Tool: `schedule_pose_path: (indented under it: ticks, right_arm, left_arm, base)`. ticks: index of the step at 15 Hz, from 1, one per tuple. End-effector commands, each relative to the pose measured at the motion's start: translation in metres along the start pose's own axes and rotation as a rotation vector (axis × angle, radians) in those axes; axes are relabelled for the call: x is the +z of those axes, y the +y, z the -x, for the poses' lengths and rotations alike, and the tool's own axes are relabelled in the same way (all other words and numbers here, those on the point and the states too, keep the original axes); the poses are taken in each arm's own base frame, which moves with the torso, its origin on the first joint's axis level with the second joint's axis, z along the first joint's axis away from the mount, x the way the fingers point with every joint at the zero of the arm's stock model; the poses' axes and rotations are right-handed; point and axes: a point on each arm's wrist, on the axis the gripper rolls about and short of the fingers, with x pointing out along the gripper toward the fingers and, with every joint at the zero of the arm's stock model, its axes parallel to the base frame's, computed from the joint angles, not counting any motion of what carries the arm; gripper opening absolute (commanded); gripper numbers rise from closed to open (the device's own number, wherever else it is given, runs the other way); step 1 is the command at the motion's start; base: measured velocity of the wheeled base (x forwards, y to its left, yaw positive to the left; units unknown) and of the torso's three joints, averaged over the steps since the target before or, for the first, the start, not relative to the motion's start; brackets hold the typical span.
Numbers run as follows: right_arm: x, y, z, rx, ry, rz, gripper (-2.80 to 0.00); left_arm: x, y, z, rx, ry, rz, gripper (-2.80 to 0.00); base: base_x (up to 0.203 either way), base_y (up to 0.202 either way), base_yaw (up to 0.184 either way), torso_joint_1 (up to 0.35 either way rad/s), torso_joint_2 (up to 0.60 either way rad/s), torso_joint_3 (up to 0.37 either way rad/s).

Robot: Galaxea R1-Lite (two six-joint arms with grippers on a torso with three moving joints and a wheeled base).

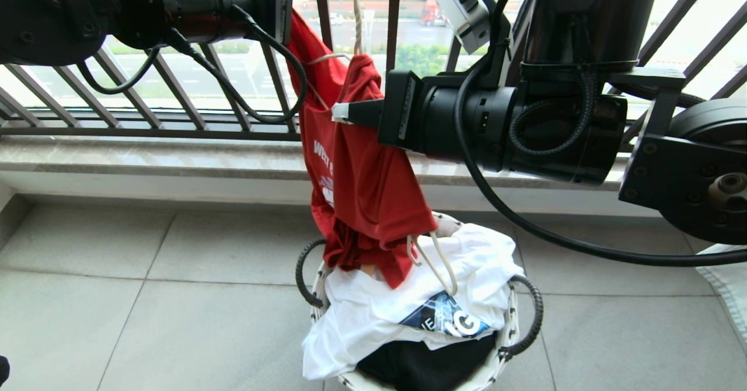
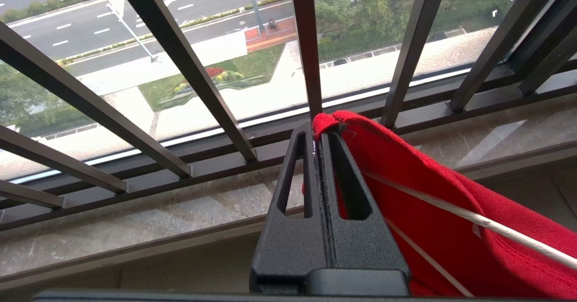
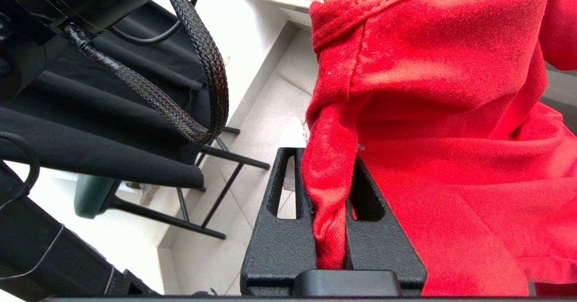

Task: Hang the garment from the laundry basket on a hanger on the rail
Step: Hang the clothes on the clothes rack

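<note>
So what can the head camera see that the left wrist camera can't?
Only the head view shows the laundry basket, the white T-shirt in it, and the right tool pinching the red T-shirt. The left wrist view shows the street and trees outside, and the left tool shut on the shirt's edge. Both show the red T-shirt, the cream hanger and the black railing.

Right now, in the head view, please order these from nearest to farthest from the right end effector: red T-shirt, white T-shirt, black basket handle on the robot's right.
1. Red T-shirt: gripped by the right end effector.
2. White T-shirt: below, in the basket.
3. Black basket handle: lower, at the basket's right rim.
</note>
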Motion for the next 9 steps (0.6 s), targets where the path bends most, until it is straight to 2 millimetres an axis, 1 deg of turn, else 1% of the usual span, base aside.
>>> schedule_pose_path:
  ticks: [1,6,7,9]
  right_arm:
    - [0.001,0.001,0.001,0.003,-0.003,-0.002,-2.8]
    - [0.002,0.0,0.001,0.002,-0.007,-0.001,-2.8]
    - [0.002,-0.001,0.0,0.0,-0.007,-0.001,-2.8]
    - [0.002,-0.002,-0.001,-0.003,-0.007,-0.001,-2.8]
  left_arm:
    - [-0.003,-0.001,-0.004,0.003,0.005,-0.003,-2.8]
    - [-0.002,-0.001,-0.002,0.007,0.001,0.0,-2.8]
    - [0.003,-0.004,0.004,-0.007,-0.006,0.009,-2.8]
    - [0.014,-0.025,0.023,-0.091,0.001,0.023,-2.8]
  base:
    - [0.0,0.0,0.0,0.0,0.0,0.0]
    - [0.0,0.0,0.0,0.0,0.0,0.0]
    - [0.0,0.0,0.0,0.0,0.0,0.0]
    - [0.0,0.0,0.0,0.0,0.0,0.0]
